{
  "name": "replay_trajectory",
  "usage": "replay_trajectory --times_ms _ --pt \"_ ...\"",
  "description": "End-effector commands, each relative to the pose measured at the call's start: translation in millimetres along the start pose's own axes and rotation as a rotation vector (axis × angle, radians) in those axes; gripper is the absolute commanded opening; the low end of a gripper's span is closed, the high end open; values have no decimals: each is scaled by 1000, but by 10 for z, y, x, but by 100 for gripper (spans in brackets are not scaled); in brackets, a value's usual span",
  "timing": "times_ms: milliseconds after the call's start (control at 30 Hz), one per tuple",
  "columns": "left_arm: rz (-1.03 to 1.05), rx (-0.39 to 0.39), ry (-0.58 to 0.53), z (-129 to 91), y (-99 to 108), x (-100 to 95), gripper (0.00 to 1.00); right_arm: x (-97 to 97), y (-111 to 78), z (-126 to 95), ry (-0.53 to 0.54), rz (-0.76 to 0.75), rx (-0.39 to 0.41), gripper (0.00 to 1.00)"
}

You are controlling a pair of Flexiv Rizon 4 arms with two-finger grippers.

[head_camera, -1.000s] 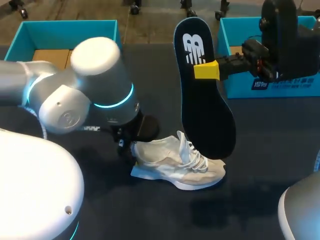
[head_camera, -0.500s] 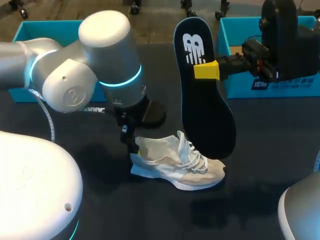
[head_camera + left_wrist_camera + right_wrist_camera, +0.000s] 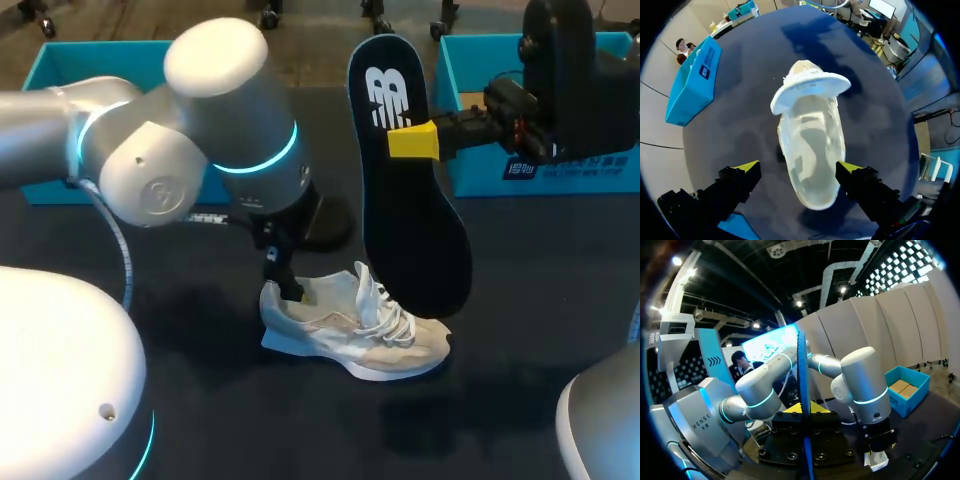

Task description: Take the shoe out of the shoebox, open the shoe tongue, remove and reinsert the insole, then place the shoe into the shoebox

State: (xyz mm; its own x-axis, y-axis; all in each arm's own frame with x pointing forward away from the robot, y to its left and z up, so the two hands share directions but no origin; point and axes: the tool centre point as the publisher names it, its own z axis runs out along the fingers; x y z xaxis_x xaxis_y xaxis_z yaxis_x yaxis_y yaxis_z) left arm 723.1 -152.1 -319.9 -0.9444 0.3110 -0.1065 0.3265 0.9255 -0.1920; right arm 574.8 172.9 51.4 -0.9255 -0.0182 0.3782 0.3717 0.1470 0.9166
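Dark tabletop fills the scene, with a teal box at its far left corner. From that side the left arm bends down steeply, wrist pointing almost straight at the table. The left gripper hangs over the heel of the shoe. Its fingers stand wide apart, one on each side of the heel, and neither visibly presses on it.

From the head camera the pale shoe lies on its sole mid-table, heel toward the left arm and toe pointing right. Seen from the left wrist, its long axis runs straight away from the fingers. The opening looks bare inside, and the tongue is folded up ahead.

Just to the right, the dark insole hangs nearly upright over the laces. Its lower end sits well above the shoe, not touching it. The insole's length therefore stands almost square to the shoe's length, and I judge it must tip down before it can slide in.

The right gripper reaches in level from the right and pinches the insole near its upper part. Its own wrist view shows the insole edge-on between the yellow tips. A second teal box stands behind it.
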Motion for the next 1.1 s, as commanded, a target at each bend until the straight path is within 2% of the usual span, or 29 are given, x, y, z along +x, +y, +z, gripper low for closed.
replay_trajectory --times_ms 33,267,400,467,500,567,600,633,667,700,1100 --pt "-3 -23 11 293 -209 -204 100 -31 20 35 3 0 4 0" --pt "-5 -33 24 519 -310 -249 100 -31 20 35 3 0 4 0" --pt "-7 -37 30 565 -320 -257 100 -31 20 35 3 0 4 0" --pt "-12 -42 37 606 -319 -253 94 -31 20 35 3 0 4 0" --pt "-12 -45 40 623 -314 -245 84 -31 20 35 3 0 4 0" --pt "-12 -48 46 645 -307 -236 80 -31 20 35 3 0 4 0" --pt "-13 -51 49 664 -303 -231 58 -31 20 35 3 0 4 0" --pt "-13 -52 50 671 -301 -228 50 -31 20 35 3 0 4 0" --pt "-13 -54 52 676 -299 -223 10 -31 20 35 3 0 4 0" --pt "-12 -54 52 674 -294 -215 0 -31 20 35 3 0 4 0" --pt "21 -34 44 536 -278 -172 0 -31 20 35 3 0 4 0"
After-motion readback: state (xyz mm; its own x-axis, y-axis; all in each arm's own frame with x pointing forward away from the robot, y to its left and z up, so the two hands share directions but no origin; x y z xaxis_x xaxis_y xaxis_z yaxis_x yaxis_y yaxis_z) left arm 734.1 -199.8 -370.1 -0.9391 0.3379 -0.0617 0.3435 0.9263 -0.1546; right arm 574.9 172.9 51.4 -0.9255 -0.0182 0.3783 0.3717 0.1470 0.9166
